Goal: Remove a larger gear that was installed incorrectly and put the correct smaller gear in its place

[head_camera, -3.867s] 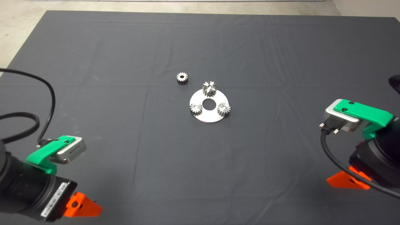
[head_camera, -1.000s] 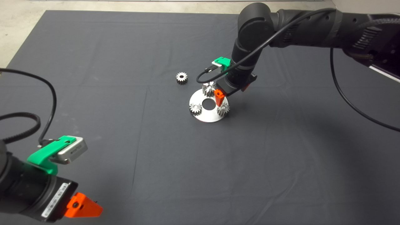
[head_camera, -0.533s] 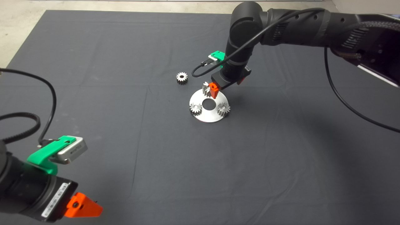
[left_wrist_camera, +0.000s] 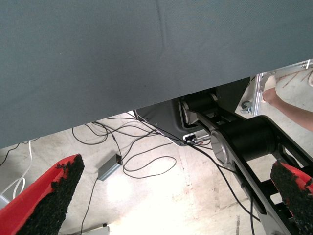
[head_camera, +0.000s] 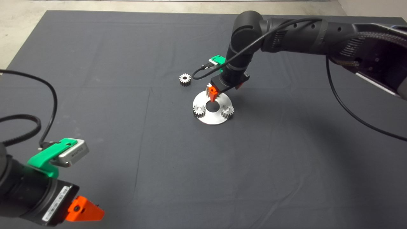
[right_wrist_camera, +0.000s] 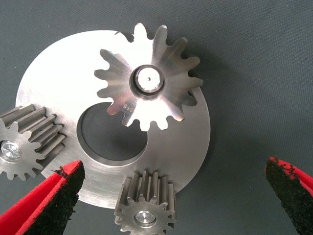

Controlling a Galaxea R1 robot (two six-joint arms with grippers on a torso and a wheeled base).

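**Right arm poised over the larger gear, fingers spread wide**

The right gripper (head_camera: 212,93) hangs right above the round metal plate (head_camera: 212,119), its red fingers (right_wrist_camera: 54,196) well apart and empty. The wrist camera looks straight down on the larger gear (right_wrist_camera: 148,82), which sits on its pin at the plate's 12 o'clock rim, next to the plate's centre hole (right_wrist_camera: 110,134). It is chunky and bright, with a star-like top face, slanted teeth that overhang the plate edge a little, and a shiny pin end showing in its bore.

Two small gears (right_wrist_camera: 145,205) with pins in their centres stand at roughly 4 and 8 o'clock on the plate. That is where I see the trouble coming: from the wrist view one of them lies between the open fingers, nearer than the target, so a closing grip that drops short could catch it, or nudge the loose-looking plate across the mat (head_camera: 95,47). Slanted teeth also give the pads a poor seat; a squeeze off the gear's middle could tilt it and jam it on the pin.

The smaller gear (head_camera: 184,78) waits alone on the mat at about 10 o'clock from the plate, near it but clear.

The left gripper (head_camera: 84,210) is parked at the lower left, fingers (left_wrist_camera: 49,196) apart, holding nothing.
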